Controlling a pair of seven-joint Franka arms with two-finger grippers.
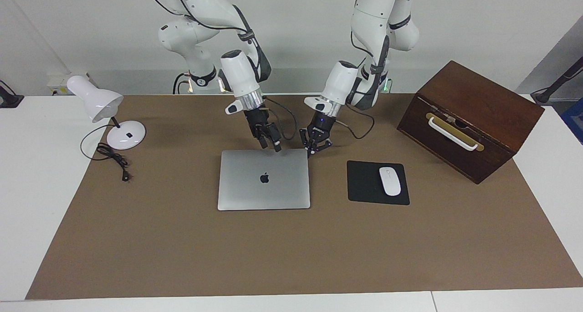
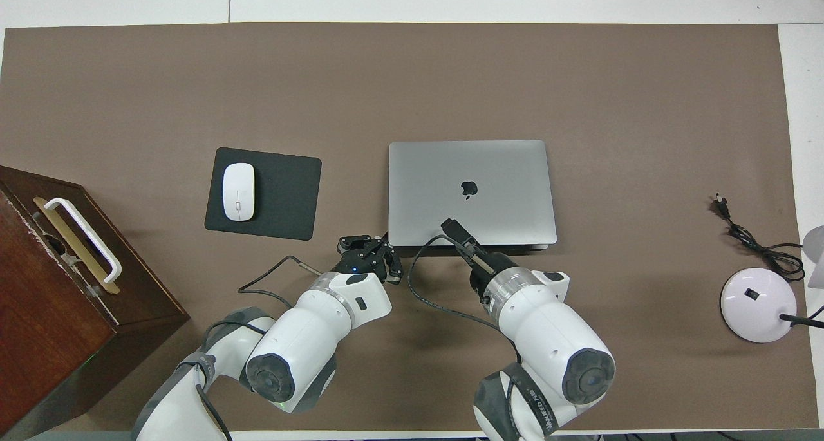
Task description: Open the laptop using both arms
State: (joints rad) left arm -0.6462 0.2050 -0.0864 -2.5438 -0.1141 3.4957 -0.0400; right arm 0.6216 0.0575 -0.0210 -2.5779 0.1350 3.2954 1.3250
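The silver-grey laptop lies partly open in the middle of the brown mat, its dark logo facing up. My right gripper hangs open just over the laptop's edge nearest the robots, its fingertips close above the lid. The left gripper is shut with nothing in it. It sits low at the laptop's corner nearest the robots, on the side toward the left arm's end. Whether either gripper touches the laptop I cannot tell.
A black mouse pad with a white mouse lies beside the laptop. A brown wooden box stands at the left arm's end. A white desk lamp and its cord sit at the right arm's end.
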